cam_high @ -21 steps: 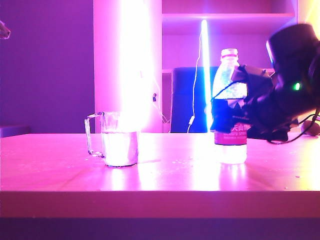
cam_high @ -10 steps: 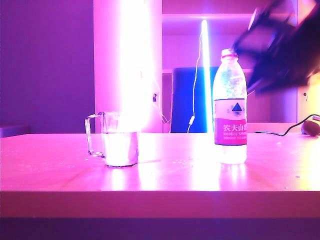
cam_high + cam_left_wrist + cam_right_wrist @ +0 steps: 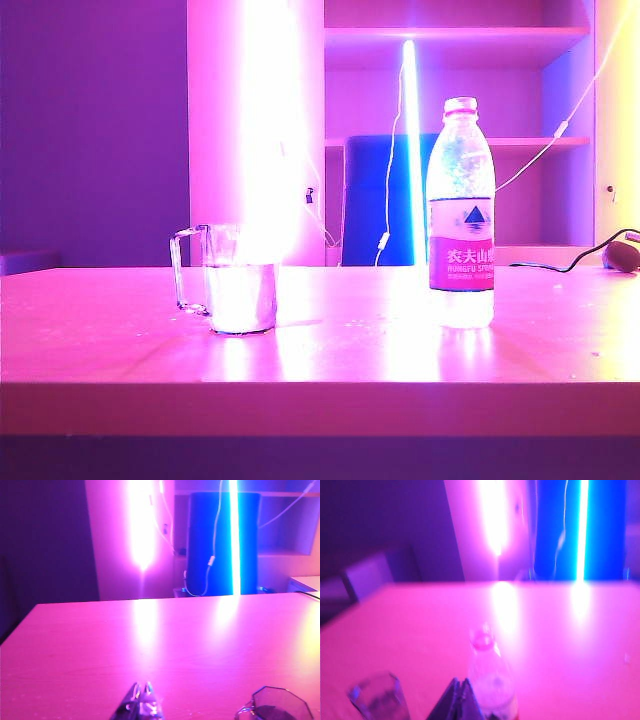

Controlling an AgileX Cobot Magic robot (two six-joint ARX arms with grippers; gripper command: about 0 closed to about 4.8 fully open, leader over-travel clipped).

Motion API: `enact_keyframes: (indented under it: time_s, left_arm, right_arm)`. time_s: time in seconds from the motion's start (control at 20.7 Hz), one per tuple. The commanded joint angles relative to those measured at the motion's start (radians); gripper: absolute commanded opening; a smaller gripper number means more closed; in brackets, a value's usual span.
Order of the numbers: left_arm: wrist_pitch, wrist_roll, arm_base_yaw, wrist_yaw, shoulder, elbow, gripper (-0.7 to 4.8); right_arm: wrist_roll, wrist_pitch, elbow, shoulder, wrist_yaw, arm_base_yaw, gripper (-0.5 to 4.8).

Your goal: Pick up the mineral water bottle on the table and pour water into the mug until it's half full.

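Note:
The mineral water bottle [image 3: 460, 230] stands upright and alone on the right of the table [image 3: 350, 360], with clear water low in it. The glass mug [image 3: 235, 285] stands on the left, handle pointing left, holding water [image 3: 240, 305] in its lower part. No arm shows in the exterior view. In the right wrist view my right gripper [image 3: 459, 681] is shut and empty, raised above and short of the bottle [image 3: 490, 680], with the mug [image 3: 380, 697] off to one side. My left gripper [image 3: 142, 686] is shut and empty above bare table, the mug's rim [image 3: 280, 705] beside it.
A dark cable [image 3: 560, 265] runs across the table's far right to a small dark object [image 3: 625, 252]. Behind the table stand a glaring light column [image 3: 270, 130], a blue panel [image 3: 375, 200] and shelves [image 3: 455, 35].
My right gripper, around the bottle a second ago, has let go, lifted up and away out of the exterior view, and shut. The bottle stays standing in place. The mug has not moved.

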Motion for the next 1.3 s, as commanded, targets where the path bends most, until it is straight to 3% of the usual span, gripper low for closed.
enact_keyframes:
  time_s: [0.05,0.34,0.43,0.58,0.92,1.11,1.3]
  left_arm:
    - [0.05,0.003,0.0,-0.02,-0.049,-0.05,-0.04]
    - [0.076,-0.008,0.0,-0.147,-0.234,-0.223,-0.04]
    - [0.077,-0.022,0.0,-0.177,-0.304,-0.295,-0.04]
    - [0.102,-0.069,0.0,-0.176,-0.338,-0.388,-0.04]
    - [0.103,-0.094,0.0,-0.18,-0.338,-0.483,-0.04]
    - [0.089,-0.094,0.0,-0.177,-0.338,-0.483,-0.04]
    - [0.055,-0.093,-0.001,-0.07,-0.338,-0.483,-0.04]
  right_arm:
    - [0.005,-0.018,0.004,-0.119,0.001,0.001,-0.08]
    - [0.003,-0.031,0.005,-0.315,0.001,0.001,-0.07]
    - [0.004,-0.03,0.005,-0.318,-0.053,0.001,-0.06]
    - [0.004,-0.03,0.005,-0.316,-0.141,0.002,-0.05]
    - [0.004,-0.048,0.005,-0.314,-0.319,0.002,-0.05]
    - [0.004,-0.137,0.005,-0.314,-0.325,0.002,-0.05]
    - [0.004,-0.249,0.004,-0.311,-0.323,0.002,-0.05]
